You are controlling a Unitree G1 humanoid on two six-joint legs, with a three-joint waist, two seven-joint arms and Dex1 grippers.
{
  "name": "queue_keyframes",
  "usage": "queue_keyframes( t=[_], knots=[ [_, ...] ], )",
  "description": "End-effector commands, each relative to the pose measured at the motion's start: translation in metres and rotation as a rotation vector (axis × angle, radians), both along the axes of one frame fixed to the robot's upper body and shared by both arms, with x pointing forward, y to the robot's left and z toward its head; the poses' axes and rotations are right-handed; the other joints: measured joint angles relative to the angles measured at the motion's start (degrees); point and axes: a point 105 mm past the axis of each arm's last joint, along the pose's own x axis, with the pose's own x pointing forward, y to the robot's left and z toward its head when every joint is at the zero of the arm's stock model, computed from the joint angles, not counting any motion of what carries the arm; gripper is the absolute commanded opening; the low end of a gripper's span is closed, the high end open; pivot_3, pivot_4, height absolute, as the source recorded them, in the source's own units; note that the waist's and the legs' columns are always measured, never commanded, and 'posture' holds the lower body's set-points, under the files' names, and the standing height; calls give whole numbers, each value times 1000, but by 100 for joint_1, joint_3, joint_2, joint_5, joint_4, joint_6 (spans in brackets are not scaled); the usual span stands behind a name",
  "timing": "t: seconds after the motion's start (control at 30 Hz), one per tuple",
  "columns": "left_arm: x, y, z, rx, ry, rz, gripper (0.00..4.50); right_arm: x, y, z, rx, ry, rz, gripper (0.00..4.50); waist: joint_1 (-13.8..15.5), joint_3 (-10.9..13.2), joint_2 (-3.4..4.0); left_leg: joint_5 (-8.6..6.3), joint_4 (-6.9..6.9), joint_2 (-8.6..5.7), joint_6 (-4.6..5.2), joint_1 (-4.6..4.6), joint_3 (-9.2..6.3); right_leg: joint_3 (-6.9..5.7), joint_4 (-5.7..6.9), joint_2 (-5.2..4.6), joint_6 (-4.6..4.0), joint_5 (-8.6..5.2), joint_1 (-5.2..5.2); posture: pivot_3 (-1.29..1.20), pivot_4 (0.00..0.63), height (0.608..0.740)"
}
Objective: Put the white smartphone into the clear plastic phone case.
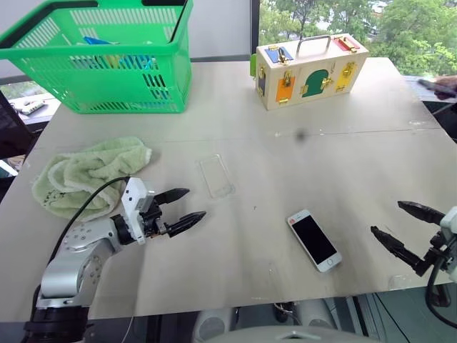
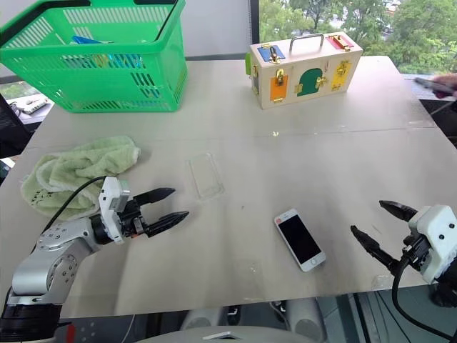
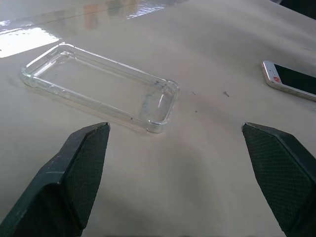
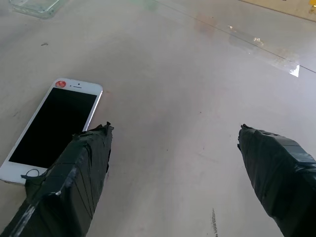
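Note:
The white smartphone (image 1: 314, 239) lies screen up on the table, right of centre near the front edge. The clear plastic phone case (image 1: 216, 176) lies empty and open side up at the table's middle, up and left of the phone. My left gripper (image 1: 188, 204) hovers open just left of and below the case, pointing toward it; the left wrist view shows the case (image 3: 101, 86) close ahead and the phone (image 3: 291, 80) beyond. My right gripper (image 1: 398, 226) is open at the right front edge, to the right of the phone (image 4: 54, 126), holding nothing.
A crumpled green towel (image 1: 86, 174) lies behind my left arm. At the back left stands a green shopping basket (image 1: 107, 61). A wooden box with latches (image 1: 310, 69) stands at the back right. The table's front edge (image 1: 285, 294) runs just below the phone.

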Motion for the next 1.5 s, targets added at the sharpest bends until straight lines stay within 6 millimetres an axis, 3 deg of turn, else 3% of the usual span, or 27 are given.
queue_keyframes(
  t=[0.03, 0.13, 0.27, 0.43, 0.63, 0.73, 0.83, 1.03, 1.33, 1.5],
  knots=[
    [3, -4, 10, -3, -30, -26, 4500, 4, 16, 14, 15, -67, 50, 4406, 0, 0, 0, 0, 0, 0, 0, 0, 0, 0, 0, 0, 0, 0, 0, 0, 150, 740],
    [7, -8, 25, -28, -81, -85, 4500, 2, 49, 27, 76, -105, 213, 4406, -6, 2, 2, 1, 3, 6, 1, 1, 0, -4, 0, 6, 0, 0, 0, 0, 150, 740],
    [6, -12, 24, 113, -96, -264, 4500, -8, 80, 41, 120, -107, 404, 4406, -7, 2, 2, 1, 3, 10, 1, 3, 3, -3, 1, 14, -1, 1, 1, 0, 150, 740],
    [30, -15, 23, 247, -132, -295, 4500, -6, 92, 41, 57, -106, 463, 4406, 54, 0, -1, 1, 4, 7, 1, -2, 6, 9, -2, 32, -2, 2, 2, 0, 150, 740],
    [59, -27, 1, 444, -63, -460, 4500, -8, 98, 39, 15, -114, 462, 4406, 136, -2, -6, -1, 4, -3, 4, -7, 9, 16, -3, 51, -5, 7, 5, 0, 150, 740],
    [70, -34, -9, 481, -7, -503, 3703, -13, 100, 38, 0, -108, 457, 4500, 129, -3, -11, -2, 6, -6, 7, -5, 10, 14, -3, 63, -3, 9, 9, 0, 150, 740],
    [72, -38, -16, 508, 54, -554, 2442, -17, 100, 39, -8, -111, 447, 4500, 96, -6, -13, -8, 10, -6, 16, -1, 17, 25, -4, 65, 13, 18, 12, 0, 150, 740],
    [66, -46, -7, 401, 166, -486, 164, -20, 98, 35, -14, -113, 403, 4500, 90, -9, -12, -9, 12, 5, 18, 10, 15, 57, -3, 82, 13, 18, 21, 0, 150, 740],
    [61, -112, 45, 132, 357, -112, 76, -17, 100, 32, 0, -123, 381, 4500, 114, -5, -18, -8, 50, 6, 19, -9, -7, 84, -2, 104, 0, 9, 45, 0, 150, 740],
    [70, -148, 44, 113, 400, -34, 76, -11, 100, 32, -9, -125, 398, 4500, 78, -6, -19, -8, 52, 4, 19, 1, -4, 93, -1, 113, 25, 24, 52, 0, 150, 740]
  ],
)
